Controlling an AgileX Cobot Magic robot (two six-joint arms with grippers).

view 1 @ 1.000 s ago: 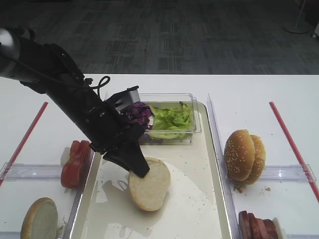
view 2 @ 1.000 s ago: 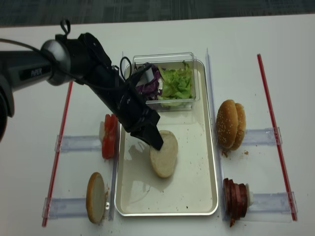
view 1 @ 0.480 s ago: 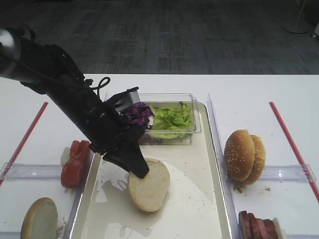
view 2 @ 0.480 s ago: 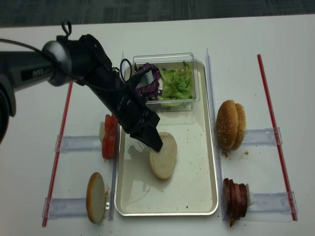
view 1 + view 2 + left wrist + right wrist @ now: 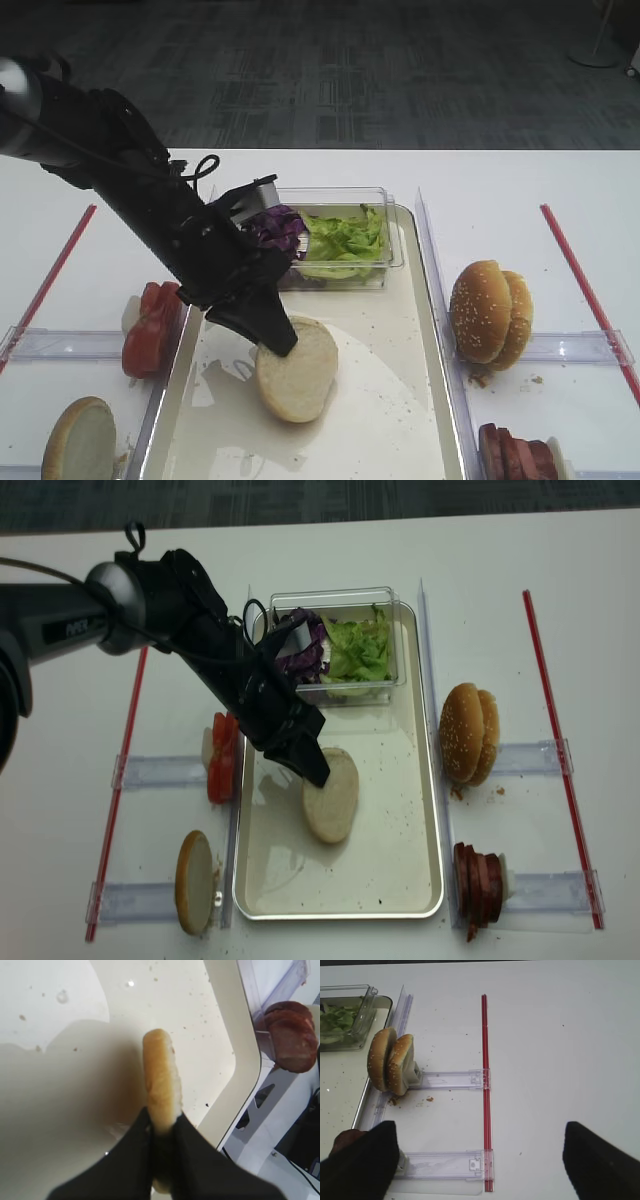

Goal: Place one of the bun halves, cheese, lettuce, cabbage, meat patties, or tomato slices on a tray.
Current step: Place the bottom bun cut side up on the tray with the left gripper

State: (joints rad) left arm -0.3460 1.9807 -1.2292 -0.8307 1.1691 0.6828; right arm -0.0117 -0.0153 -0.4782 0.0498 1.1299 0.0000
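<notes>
Fingers of the left gripper (image 5: 162,1125) clamp the edge of the pale bun half (image 5: 296,368) over the tray (image 5: 400,440); right fingers are open and empty.

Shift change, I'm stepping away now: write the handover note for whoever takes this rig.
Left gripper: shut on the pale, flat round bun half, held above the silvery-cream metal tray.
Right gripper: open, empty, parked over the white table's right side.
Lettuce and purple cabbage sit in the clear tub on the tray; tomato slices left of it, meat patties right.
Done: bun half picked up, brought over tray.
Left: set it down, release.
</notes>
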